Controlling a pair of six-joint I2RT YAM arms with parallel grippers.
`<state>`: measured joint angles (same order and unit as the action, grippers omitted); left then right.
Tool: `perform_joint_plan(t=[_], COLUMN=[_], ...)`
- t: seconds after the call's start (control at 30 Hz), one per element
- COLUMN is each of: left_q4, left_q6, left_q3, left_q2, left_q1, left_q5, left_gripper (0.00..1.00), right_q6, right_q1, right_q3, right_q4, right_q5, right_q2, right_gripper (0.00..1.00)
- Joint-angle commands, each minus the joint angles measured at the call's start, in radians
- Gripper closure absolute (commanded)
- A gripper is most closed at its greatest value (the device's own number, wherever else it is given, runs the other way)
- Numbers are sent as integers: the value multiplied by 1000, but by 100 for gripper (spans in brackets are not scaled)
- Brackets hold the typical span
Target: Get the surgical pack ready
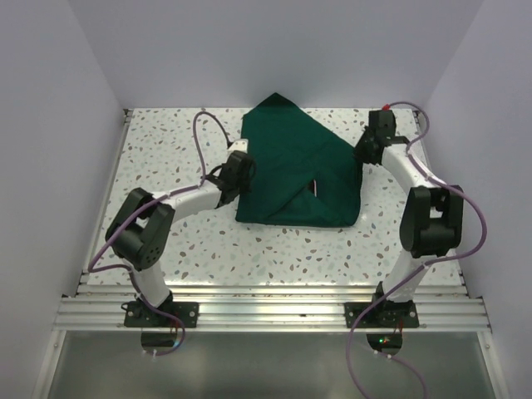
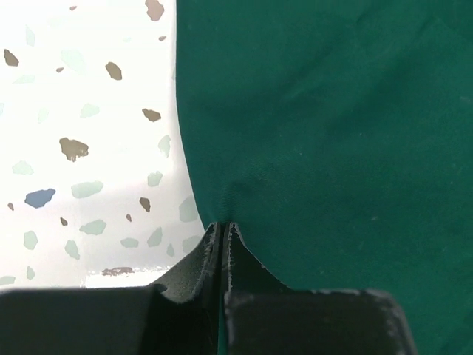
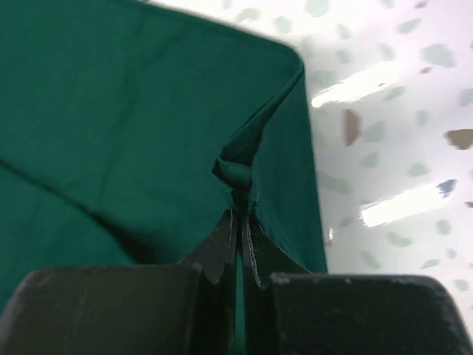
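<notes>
The surgical pack (image 1: 295, 166) is a dark green fabric bundle, partly folded, lying at the middle back of the speckled table. My left gripper (image 1: 241, 173) sits at its left edge, and in the left wrist view its jaws (image 2: 223, 225) are shut on a pinch of the green cloth (image 2: 325, 133). At the pack's right edge, my right gripper (image 1: 363, 154) is shut too. The right wrist view shows a bunched fold of the pack (image 3: 148, 118) caught between the right gripper's jaws (image 3: 242, 214). A small gap shows in the folds near the pack's middle.
White walls close in the table (image 1: 166, 158) on the left, back and right. An aluminium rail (image 1: 266, 312) runs along the near edge where both arm bases are bolted. Purple cables loop from each arm.
</notes>
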<state>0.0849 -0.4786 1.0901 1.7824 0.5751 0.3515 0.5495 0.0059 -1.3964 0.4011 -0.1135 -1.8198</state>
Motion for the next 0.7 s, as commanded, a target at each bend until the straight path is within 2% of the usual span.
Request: perform_joint_plan(t=[0.0,0.13,0.37,0.5,0.67], left_q4=[-33,-57,-70,-134,-157], left_q6=[6,6,3,-5,-3], left_q3=[-35,-52,-84,-107,-128], left_q2=[20,8,-11,-23,-32], left_q1=[-15,-15,-15,-14,-14], left_q5=[-8,3,12,12,9], left_gripper=[100,100,100,100,100], right_q6=[6,4,41,62,102], right_q1=[83,183,336,460,555], right_q3=[-62,-134,-268,-354,-426], right_q4=[13,38,50,51,10], right_q5=[0,12,100,107,112], right_q2=[77,99,44,-31,-110], right_gripper=[100,100,100,100,100])
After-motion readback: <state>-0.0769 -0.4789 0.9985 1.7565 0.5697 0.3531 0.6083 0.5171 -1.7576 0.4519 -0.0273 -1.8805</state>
